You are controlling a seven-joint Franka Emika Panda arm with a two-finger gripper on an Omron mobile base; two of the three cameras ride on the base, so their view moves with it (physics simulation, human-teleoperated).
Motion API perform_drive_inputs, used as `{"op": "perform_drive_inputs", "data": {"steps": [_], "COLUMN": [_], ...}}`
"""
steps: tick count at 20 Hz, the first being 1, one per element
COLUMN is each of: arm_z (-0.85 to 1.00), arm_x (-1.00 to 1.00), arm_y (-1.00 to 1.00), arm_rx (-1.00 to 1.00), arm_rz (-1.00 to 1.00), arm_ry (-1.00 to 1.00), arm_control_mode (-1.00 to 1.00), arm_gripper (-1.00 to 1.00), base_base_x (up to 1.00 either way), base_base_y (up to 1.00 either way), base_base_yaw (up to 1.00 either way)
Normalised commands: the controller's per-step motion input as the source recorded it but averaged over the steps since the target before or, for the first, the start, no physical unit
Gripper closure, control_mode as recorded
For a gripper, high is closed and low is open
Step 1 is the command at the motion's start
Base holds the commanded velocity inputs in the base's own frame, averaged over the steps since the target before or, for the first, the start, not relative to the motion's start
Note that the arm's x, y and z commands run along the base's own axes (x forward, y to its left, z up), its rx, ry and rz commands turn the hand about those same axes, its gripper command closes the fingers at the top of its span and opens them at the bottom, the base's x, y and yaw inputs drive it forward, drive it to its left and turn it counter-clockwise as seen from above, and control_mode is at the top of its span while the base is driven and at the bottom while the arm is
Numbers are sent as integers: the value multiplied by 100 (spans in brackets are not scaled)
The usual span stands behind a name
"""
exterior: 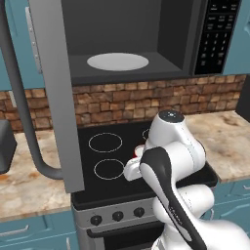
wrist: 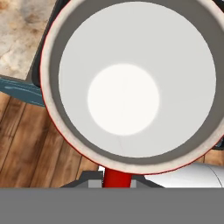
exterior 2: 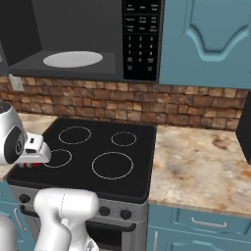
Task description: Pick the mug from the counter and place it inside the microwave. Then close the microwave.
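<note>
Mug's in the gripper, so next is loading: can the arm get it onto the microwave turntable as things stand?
Probably yes. The microwave door is swung wide, the turntable is bare, and nothing sits between it and the mug in the gripper.

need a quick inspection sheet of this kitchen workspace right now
surface: speckled counter on both sides of the black stovetop.
job's things: red mug held up close in the hand view, white inside facing the camera; microwave open, turntable bare, door swung out.
clutter: dark box at the left counter edge.
grippers: gripper shut on the mug, up in the air at the stove's front edge.
cables: nothing seen.
surroundings: brick backsplash, teal cabinets, wood floor.
</note>
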Motion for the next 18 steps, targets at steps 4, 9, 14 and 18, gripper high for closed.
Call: {"op": "perform_drive_inputs", "data": {"steps": [4, 9, 14, 18], "arm_z": [0, 7, 35, 33], "arm_x": [0, -15, -24, 0], "arm_y": [0, 0, 0, 0], "arm_rx": [0, 0, 5, 3], "arm_rz": [0, 0, 0, 0], "arm_ry": [0, -4, -12, -10], "arm_control_mode": [-100, -100, -100, -100], "arm_gripper": [100, 100, 100, 100], "base_base_x": [0, 0, 0, 0], "base_base_y": [0, 0, 0, 0], "base_base_yaw": [0, 0, 0, 0]}}
